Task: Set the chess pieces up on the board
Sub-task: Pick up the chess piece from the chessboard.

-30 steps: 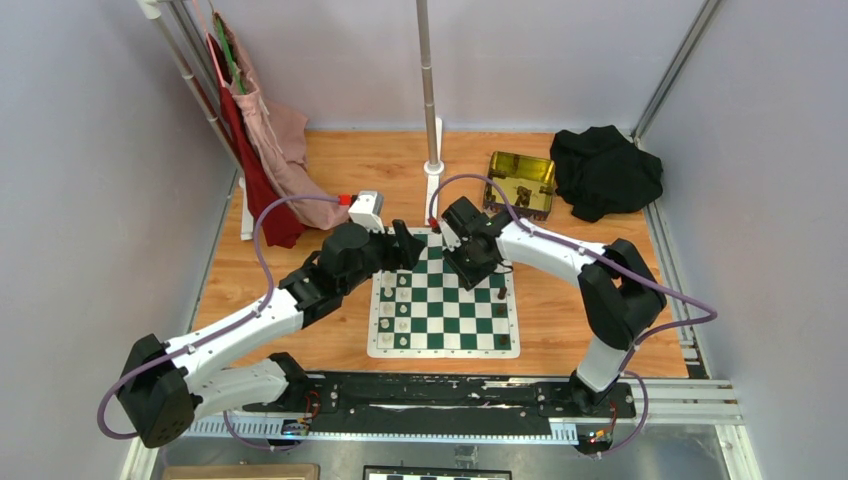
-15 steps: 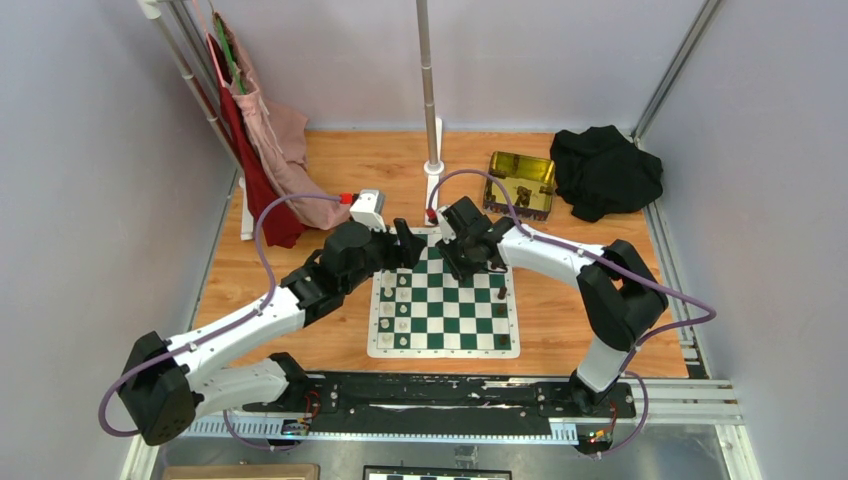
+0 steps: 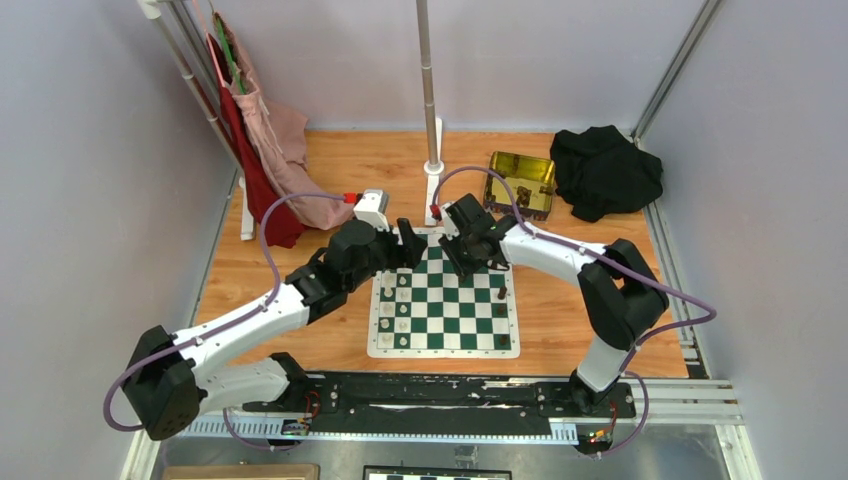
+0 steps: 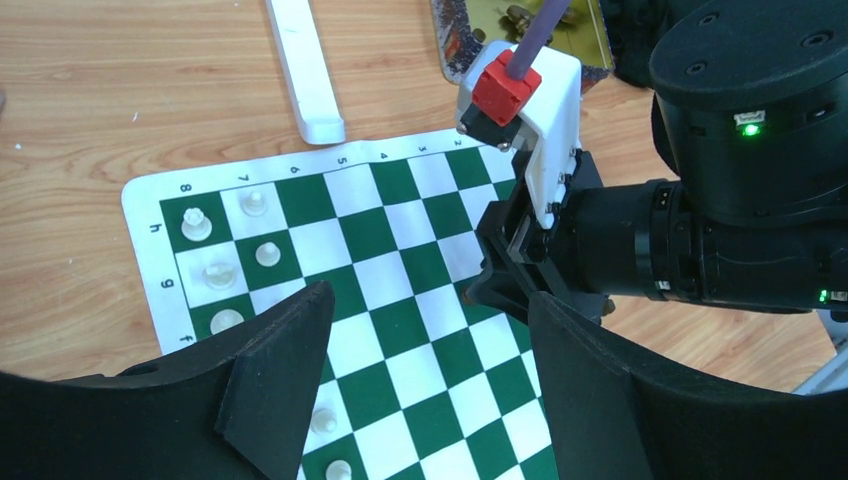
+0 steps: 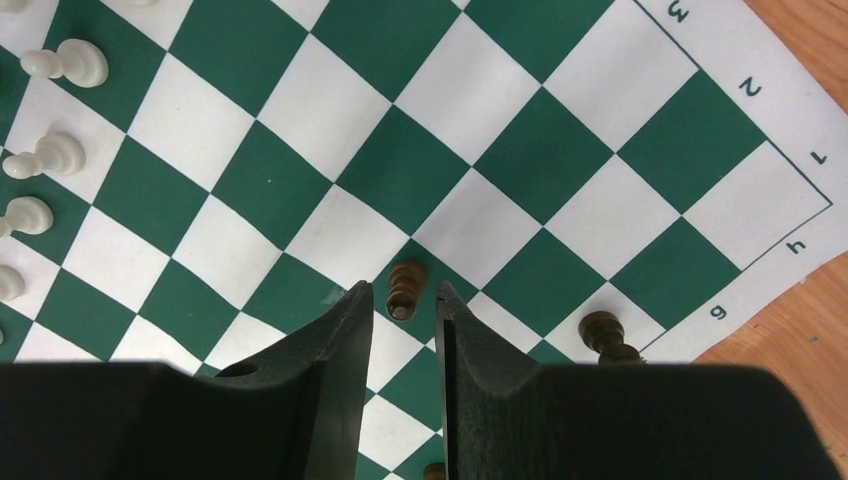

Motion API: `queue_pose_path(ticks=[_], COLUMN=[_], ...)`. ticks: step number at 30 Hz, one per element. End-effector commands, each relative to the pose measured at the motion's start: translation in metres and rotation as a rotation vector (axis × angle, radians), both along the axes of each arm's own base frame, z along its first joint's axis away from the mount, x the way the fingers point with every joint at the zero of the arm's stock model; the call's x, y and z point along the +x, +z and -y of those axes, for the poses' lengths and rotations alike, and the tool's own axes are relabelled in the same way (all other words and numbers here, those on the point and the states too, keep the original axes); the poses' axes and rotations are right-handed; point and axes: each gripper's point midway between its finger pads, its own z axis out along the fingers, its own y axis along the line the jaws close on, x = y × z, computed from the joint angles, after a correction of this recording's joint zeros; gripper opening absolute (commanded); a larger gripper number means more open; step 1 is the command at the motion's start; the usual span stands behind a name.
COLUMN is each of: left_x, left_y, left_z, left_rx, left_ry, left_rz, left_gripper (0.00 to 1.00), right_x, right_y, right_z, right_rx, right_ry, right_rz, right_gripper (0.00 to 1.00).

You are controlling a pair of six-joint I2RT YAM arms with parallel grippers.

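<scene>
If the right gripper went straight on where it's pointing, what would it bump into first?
Probably the dark brown pawn standing between the fingertips of the right gripper, then the board under it. Depth is hard to judge here.

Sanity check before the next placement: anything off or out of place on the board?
Yes: by the board's edge marks the cream pieces stand on ranks 7 and 8, and the brown pieces toward the rank 1 side, the reverse of the usual setup. No piece looks tipped, and nothing is spilled.
</scene>
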Motion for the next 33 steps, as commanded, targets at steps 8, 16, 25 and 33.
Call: queue_pose_path(ticks=[8,16,25,33], left_x=[0.006,0.006,0.005,0.004], left_y=[0.013,0.010,0.009,0.009], left_z=[0.006,0.006,0.006,0.005], left_rx=[-0.007,-0.004,-0.006,-0.009], left_ry=[0.000,0.001,0.000,0.000], left_rz=[0.028,0.023,0.019,0.020], left_gripper=[0.77,0.77,0.77,0.77], right_x=[0.005,0.002,-0.004,-0.006], right_y=[-0.011,-0.017,-0.018,-0.015], right_z=[0.005,0.004,0.005,0.006], right_rx=[-0.002,0.004,0.015,0.021], right_ry=[-0.020,-0.019,-0.020,-0.025], right_rz=[-0.027,-0.049,-0.068,-0.067], right_gripper=[0.32,0.18,0.23,0.28])
